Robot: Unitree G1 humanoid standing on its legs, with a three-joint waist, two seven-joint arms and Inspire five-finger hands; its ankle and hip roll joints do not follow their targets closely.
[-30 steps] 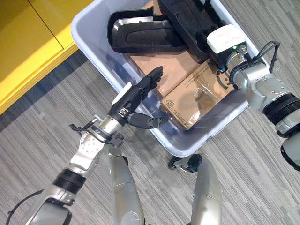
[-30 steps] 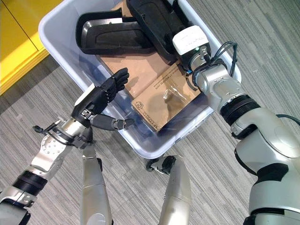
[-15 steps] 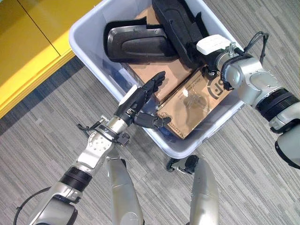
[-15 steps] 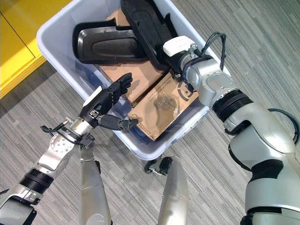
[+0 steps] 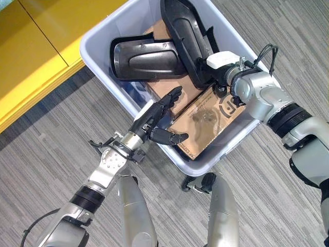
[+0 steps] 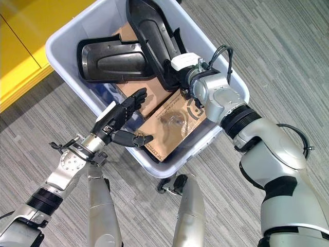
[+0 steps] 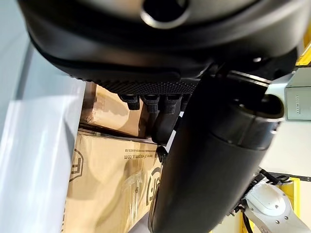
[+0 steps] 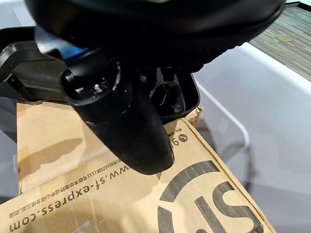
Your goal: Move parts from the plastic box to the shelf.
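Note:
The pale plastic box (image 5: 100,33) holds two black moulded parts and brown cardboard cartons. One black part (image 5: 146,59) lies flat at the box's far left. The longer black part (image 5: 185,31) stands tilted up, and my right hand (image 8: 170,97) is open at its lower edge, with the thumb (image 8: 131,131) above a printed carton (image 5: 205,121). That hand's wrist (image 5: 222,59) shows beside the part. My left hand (image 5: 154,116) is open, its fingers straight over the box's near left wall, holding nothing.
A yellow shelf unit (image 5: 36,56) runs along the left side, on a grey striped carpet (image 5: 56,139). The box stands on castors (image 5: 198,182) close in front of me. A second carton (image 6: 149,103) lies under the black parts.
The right hand has moved left and the long black part has shifted with it. The printed carton has slid toward the box's near corner. The left hand stays open at the wall.

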